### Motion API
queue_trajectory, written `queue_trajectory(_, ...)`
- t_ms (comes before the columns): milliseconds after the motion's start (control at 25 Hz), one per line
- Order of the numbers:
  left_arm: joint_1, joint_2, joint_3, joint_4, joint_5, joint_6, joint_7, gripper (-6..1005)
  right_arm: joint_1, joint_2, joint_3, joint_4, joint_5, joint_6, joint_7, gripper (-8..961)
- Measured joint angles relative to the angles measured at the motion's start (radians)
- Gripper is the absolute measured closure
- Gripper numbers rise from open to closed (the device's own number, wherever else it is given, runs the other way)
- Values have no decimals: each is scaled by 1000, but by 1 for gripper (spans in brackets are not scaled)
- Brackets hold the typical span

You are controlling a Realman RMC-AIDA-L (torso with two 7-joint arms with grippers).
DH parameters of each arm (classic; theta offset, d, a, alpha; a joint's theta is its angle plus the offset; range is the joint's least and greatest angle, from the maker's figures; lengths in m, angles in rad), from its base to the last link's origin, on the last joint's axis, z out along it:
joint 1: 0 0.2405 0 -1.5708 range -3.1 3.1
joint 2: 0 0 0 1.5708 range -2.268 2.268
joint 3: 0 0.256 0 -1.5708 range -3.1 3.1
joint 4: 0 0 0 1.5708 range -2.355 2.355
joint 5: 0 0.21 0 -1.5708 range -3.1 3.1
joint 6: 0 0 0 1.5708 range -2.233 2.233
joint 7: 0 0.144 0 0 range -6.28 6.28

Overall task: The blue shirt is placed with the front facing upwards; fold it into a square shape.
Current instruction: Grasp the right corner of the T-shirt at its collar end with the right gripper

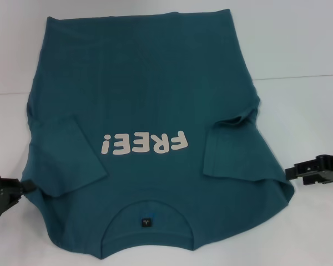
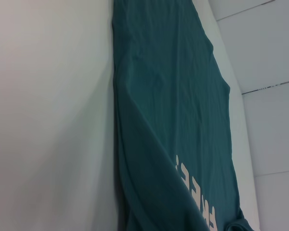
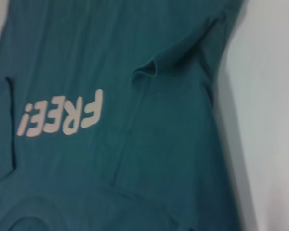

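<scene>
The blue shirt [image 1: 150,83] lies flat on the white table, front up, with the white "FREE!" print [image 1: 144,144] at mid-chest and the collar [image 1: 147,213] with its small black label nearest me. Both short sleeves [image 1: 66,155] [image 1: 236,149] are folded inward over the body. My left gripper [image 1: 25,185] sits at the shirt's left shoulder edge, low on the table. My right gripper [image 1: 291,171] is just off the right shoulder edge. The left wrist view shows the shirt [image 2: 173,96] along its side edge. The right wrist view shows the shirt [image 3: 135,159] around the print and the right sleeve's fold.
The white table [image 1: 299,44] stretches around the shirt, with a thin seam line [image 1: 299,77] running across on the right. The shirt's hem reaches toward the far edge of the head view.
</scene>
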Motion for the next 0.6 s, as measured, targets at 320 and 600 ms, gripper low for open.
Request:
queue_trajectory(320, 2, 0, 0, 0, 0, -1, 0, 976, 50, 17, -34, -4, -70, 28, 6, 270)
queue_trajectory(600, 0, -1, 0, 1, 0, -2, 0, 974, 65, 15, -101, -7, -71, 39, -5, 269)
